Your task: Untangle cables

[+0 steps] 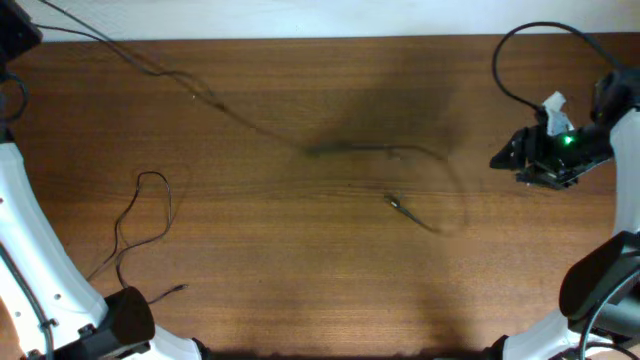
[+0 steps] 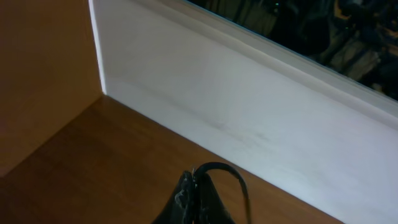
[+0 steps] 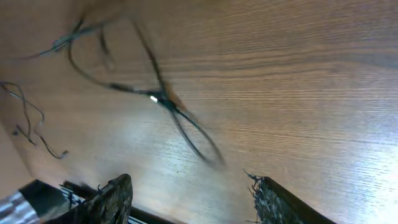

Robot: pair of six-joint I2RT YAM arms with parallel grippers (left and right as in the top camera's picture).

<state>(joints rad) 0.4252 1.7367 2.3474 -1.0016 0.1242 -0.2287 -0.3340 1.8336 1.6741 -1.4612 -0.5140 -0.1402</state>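
Right gripper (image 3: pixel 194 202): nearest the lens in my right wrist view. Its two fingers (image 3: pixel 115 198) stand well apart with nothing between them, well above bare wood. I judge it is open so that it can close on the slack lying ahead of it.
Left gripper (image 2: pixel 196 182): fingers pressed together at the bottom of my left wrist view, with a thin black cord arching out from the tips. I read this as a clamp on one end of the long cable (image 1: pixel 215 100).
Left arm's station: the far left corner of the table (image 1: pixel 300 300), close to the white wall (image 2: pixel 249 112). In my judgement, holding the end out there draws the cord into a line.
Long cable, form: thin and black. It runs diagonally from the far left corner to the table's middle, bends in a shallow arc towards the right gripper, then turns back to a small plug (image 1: pixel 394 203). It is blurred in the right wrist view.
Looped cable (image 1: pixel 150 180): near the left edge, well apart from the long one. It has one narrow loop and strands trailing towards the near edge.
Tangle: from overhead, the two cords do not cross.
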